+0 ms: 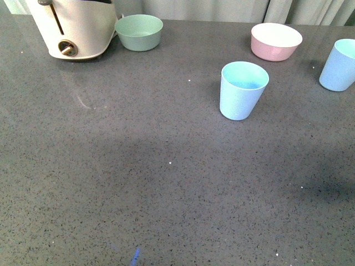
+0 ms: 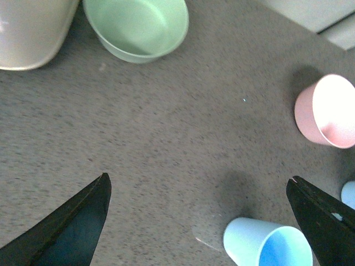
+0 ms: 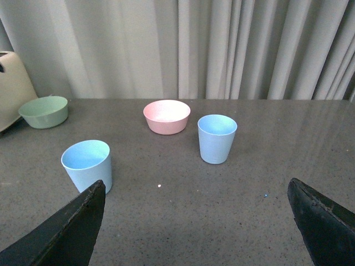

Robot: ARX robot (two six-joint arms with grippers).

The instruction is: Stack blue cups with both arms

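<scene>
Two pale blue cups stand upright and apart on the grey table. One cup (image 1: 242, 90) is right of centre; the other cup (image 1: 340, 65) is at the far right edge. Neither gripper shows in the front view. My left gripper (image 2: 197, 199) is open and empty above the table, with the nearer cup (image 2: 266, 244) between its fingers in the picture and a sliver of the other cup (image 2: 349, 194). My right gripper (image 3: 194, 213) is open and empty, high over the table, facing both cups (image 3: 87, 164) (image 3: 217, 138).
A pink bowl (image 1: 275, 41) stands behind and between the cups. A mint green bowl (image 1: 138, 32) sits at the back left next to a cream toaster (image 1: 75, 26). Curtains (image 3: 177, 47) hang behind the table's far edge.
</scene>
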